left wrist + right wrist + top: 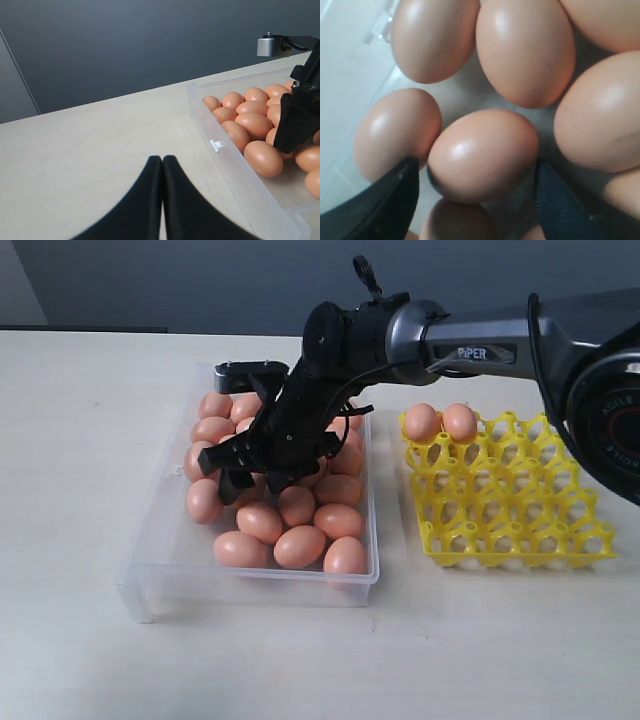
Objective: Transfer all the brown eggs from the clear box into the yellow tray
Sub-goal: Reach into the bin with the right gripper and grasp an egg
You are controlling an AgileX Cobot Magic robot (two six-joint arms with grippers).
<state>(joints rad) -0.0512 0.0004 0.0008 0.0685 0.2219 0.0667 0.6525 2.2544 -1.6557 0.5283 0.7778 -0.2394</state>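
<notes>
Right fingers [390, 205] standing wide apart, straddling one brown egg [482, 155] in clear box [150, 580]. Neighbours crowding, so advising slow, centred closing. Left fingers [150, 200] pressing together over tabletop [75, 150]. Yellow tray [520, 530] holding two eggs.

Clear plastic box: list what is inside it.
Loose orange-brown eggs fill most of the clear plastic box; the open right gripper straddles one. The black arm covers several eggs in the middle, so they cannot be counted.
</notes>
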